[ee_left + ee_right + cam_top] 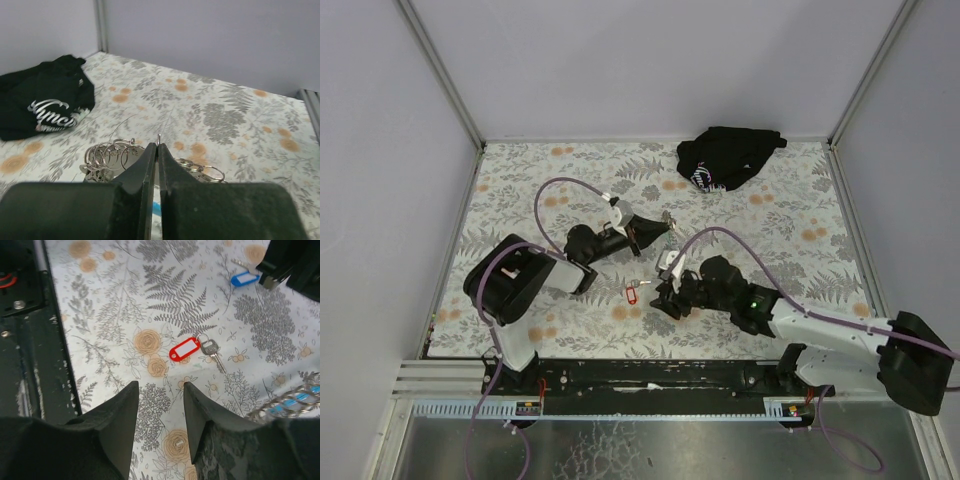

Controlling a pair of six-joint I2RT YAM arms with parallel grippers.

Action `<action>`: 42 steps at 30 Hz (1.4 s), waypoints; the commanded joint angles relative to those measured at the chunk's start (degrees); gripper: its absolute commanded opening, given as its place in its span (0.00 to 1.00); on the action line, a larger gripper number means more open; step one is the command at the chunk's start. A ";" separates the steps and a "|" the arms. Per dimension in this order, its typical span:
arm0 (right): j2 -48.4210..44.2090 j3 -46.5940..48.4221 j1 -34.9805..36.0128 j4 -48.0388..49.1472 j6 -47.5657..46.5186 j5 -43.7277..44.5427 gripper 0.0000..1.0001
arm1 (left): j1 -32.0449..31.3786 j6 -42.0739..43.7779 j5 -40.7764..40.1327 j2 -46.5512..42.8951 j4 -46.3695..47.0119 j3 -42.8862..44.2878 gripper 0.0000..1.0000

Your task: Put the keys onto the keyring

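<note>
The left pincer (156, 150) is seen fully closed, its two black fingers pressed together on a thin metal edge that sticks up between the tips. This edge sits in the middle of the keyring (107, 155), a cluster of silver metal rings spread to both sides of the fingers, and a light-blue strip is glimpsed in the slit below. Whether the edge is one of the rings cannot be told for certain.

The right pincer (160, 386) is held partly open with nothing between its fingers, low over the grey-and-orange floral worktop (790, 220). Just ahead of it, a small metal key with a red plastic tag (186, 348) is lying flat. A second key with a blue plastic tag (244, 278) is seen farther off, beside the left pincer. The rings and light-blue strap are also caught at the lower right edge of the right wrist view.

A black cloth bundle with white lettering (725, 157) is lying near the far edge.
</note>
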 commanded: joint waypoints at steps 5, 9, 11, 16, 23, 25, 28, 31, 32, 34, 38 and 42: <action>14.93 8.68 7.52 8.22 5.87 18.73 0.47 | 5.12 0.68 -3.43 3.54 2.00 3.03 0.00; 22.51 9.54 9.32 15.47 8.86 25.74 0.48 | 6.80 0.36 -3.84 4.51 2.01 3.31 0.00; 25.46 9.78 9.50 18.51 10.44 28.98 0.49 | 7.10 0.37 -3.81 4.97 2.05 3.27 0.00; 31.89 12.65 9.81 20.45 10.97 34.10 0.49 | 7.38 0.69 -3.91 5.99 2.20 2.79 0.00; 38.36 16.36 10.14 21.63 10.50 36.71 0.51 | 7.50 0.24 -3.67 6.80 2.85 2.96 0.00; 39.99 17.67 10.20 21.16 10.56 36.85 0.51 | 7.56 0.16 -3.53 6.77 2.80 2.98 0.00; 42.23 19.31 10.47 18.97 11.32 38.60 0.51 | 7.57 0.08 -3.52 6.78 2.76 2.96 0.00; 43.40 19.92 10.75 17.68 12.25 41.37 0.49 | 7.56 -0.22 -3.24 6.80 2.74 3.05 0.00; 43.71 19.92 10.74 17.31 12.43 41.92 0.49 | 7.51 -0.32 -3.10 6.86 2.88 3.13 0.00; 44.45 20.17 10.78 16.56 12.73 42.17 0.47 | 7.59 -0.59 -2.88 7.12 2.91 3.20 0.00; 45.77 21.07 10.99 15.17 13.23 41.97 0.44 | 7.56 -0.81 -2.79 7.26 3.12 3.23 0.00; 46.13 21.63 11.06 14.40 13.63 40.51 0.44 | 7.47 -0.89 -2.61 7.34 3.15 3.24 0.00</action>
